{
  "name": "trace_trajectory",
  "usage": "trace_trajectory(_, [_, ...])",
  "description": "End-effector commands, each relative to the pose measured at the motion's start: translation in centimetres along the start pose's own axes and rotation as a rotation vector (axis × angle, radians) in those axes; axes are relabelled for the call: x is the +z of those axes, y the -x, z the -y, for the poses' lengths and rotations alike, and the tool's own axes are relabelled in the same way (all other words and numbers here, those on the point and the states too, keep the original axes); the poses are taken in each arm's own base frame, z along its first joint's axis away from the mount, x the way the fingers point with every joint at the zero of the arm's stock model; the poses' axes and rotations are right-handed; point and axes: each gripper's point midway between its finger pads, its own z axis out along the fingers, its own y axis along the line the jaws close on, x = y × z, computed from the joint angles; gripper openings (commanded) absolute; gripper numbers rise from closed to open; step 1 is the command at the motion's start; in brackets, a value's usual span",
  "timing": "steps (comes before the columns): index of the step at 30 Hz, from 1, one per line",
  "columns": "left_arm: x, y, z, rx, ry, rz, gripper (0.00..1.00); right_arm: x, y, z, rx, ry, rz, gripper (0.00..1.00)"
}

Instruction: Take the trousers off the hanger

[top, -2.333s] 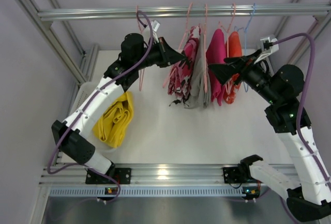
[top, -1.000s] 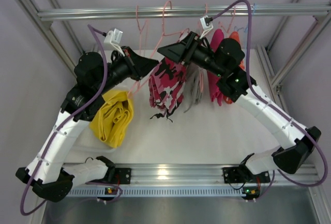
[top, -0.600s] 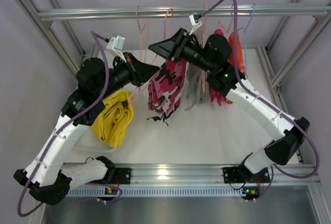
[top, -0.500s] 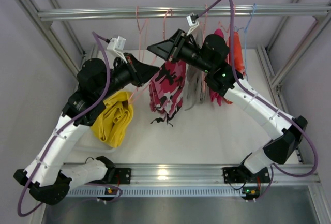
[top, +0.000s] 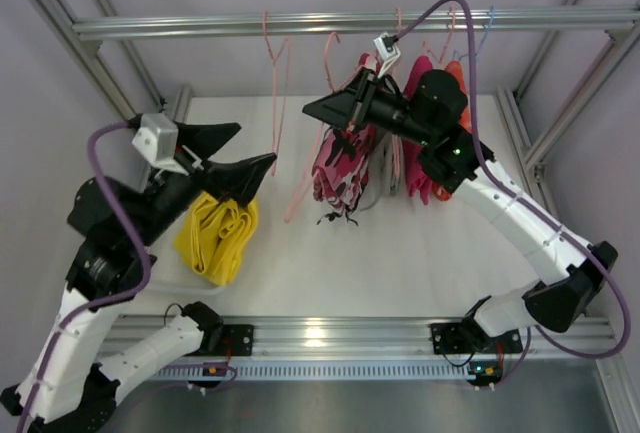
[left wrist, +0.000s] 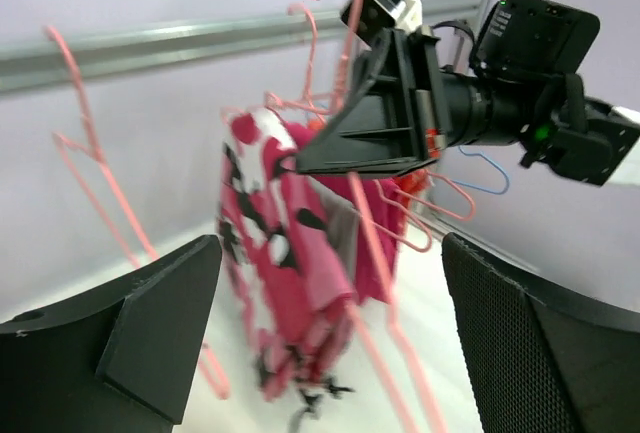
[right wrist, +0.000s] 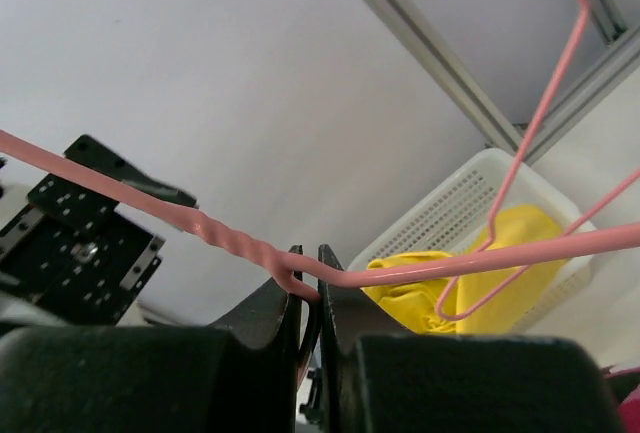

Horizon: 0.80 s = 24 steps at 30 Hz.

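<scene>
Right, across the top ran the long grey aluminium rail (top: 200,26), and below it hung the bunch of garments. The pink, white and black patterned cloth trousers (top: 338,168) were out front, with a grey pair (top: 378,175) just behind. Then came the plain magenta pair (top: 420,88) and the orange pair (top: 455,83) at the far end. Down on the left lay the folded yellow trousers (top: 220,238), off any hanger and resting in the white plastic basket (right wrist: 455,208). A bare pink wire hanger (top: 277,83) dangled from the rail between the arms. Now the business end: the right gripper (top: 325,110) was pinched narrow on the thin pink wire hanger (right wrist: 560,246) carrying the patterned trousers, wire clamped between its fingers, up near the rail. The left gripper (top: 252,145) sat spread wide and empty, well apart from the cloth. So the patterned pair looked to be the one in hand, hanger secured, cloth not yet taken. Next, I'd judge, the left gripper needed to reach in, close on the hanging fold and draw it off the bar while the right held firm.
</scene>
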Motion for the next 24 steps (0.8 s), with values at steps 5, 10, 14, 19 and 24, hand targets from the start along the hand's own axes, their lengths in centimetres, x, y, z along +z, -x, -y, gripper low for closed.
trace_trajectory(5, [-4.4,-4.6,-0.1,0.371,-0.095,-0.094,0.95,-6.7,4.9,-12.8,-0.288,0.357,0.134,0.00])
trace_trajectory(10, [-6.0,-11.2,0.8,0.489,-0.267,-0.210,0.99,-8.0,5.9,-15.4,-0.318,0.419,0.162,0.00])
trace_trajectory(14, [-4.7,-12.8,0.7,0.535,-0.309,-0.201,0.99,-8.7,6.6,-17.0,-0.327,0.454,0.185,0.00])
trace_trajectory(19, [-2.4,-13.5,0.9,0.576,-0.354,-0.137,0.99,-9.7,7.1,-18.6,-0.356,0.485,0.202,0.00])
trace_trajectory(24, [-0.4,-14.8,0.7,0.556,-0.360,-0.104,0.99,-10.7,7.8,-20.3,-0.387,0.518,0.220,0.00])
